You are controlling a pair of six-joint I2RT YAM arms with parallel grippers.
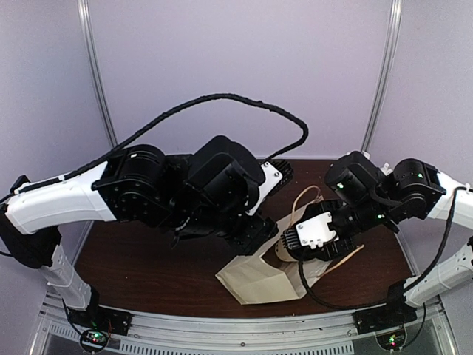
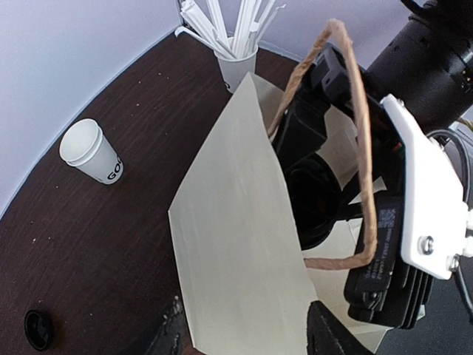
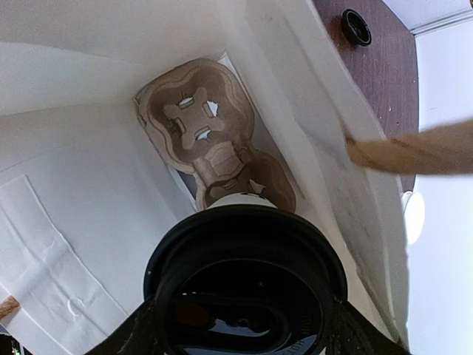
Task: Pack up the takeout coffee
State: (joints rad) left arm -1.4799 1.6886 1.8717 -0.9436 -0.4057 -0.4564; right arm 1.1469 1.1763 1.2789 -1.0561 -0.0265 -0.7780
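Note:
A cream paper bag (image 1: pixel 255 282) with twine handles stands open at the table's front middle. My right gripper (image 3: pixel 247 329) is inside it, shut on a white coffee cup (image 3: pixel 247 201) with a black lid (image 3: pixel 247 285). It holds the cup over the brown pulp carrier (image 3: pixel 194 118) on the bag's floor. My left gripper (image 2: pixel 247 336) is open, its fingers either side of the bag's near wall (image 2: pixel 236 244). A second white cup (image 2: pixel 90 152) with dark lettering stands on the table left of the bag, its top white.
A white cup of long white sticks (image 2: pixel 238 63) stands behind the bag. A loose black lid (image 2: pixel 37 328) lies on the dark table, and it also shows in the right wrist view (image 3: pixel 356 26). The right arm's body (image 2: pixel 414 185) crowds the bag's mouth.

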